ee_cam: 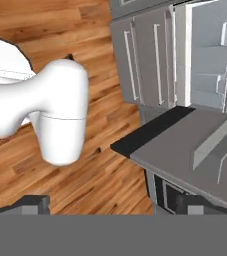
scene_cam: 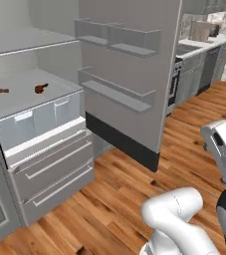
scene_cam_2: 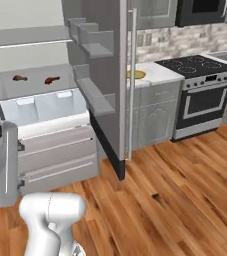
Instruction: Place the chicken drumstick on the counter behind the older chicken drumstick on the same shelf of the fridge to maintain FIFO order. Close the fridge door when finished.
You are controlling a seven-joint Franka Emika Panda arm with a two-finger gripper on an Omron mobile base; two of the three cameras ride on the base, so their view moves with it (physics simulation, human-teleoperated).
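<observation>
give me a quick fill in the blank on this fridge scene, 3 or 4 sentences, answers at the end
1. The fridge door stands ____.
2. The number of drumsticks lying on the shelf is ____.
3. The floor is made of ____ planks.
4. On the counter beside the stove sits a ____ plate.

Missing words: open; two; wooden; yellow

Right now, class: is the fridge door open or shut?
Open: the fridge door swings outward, exposing the shelf and two drumsticks.
</observation>
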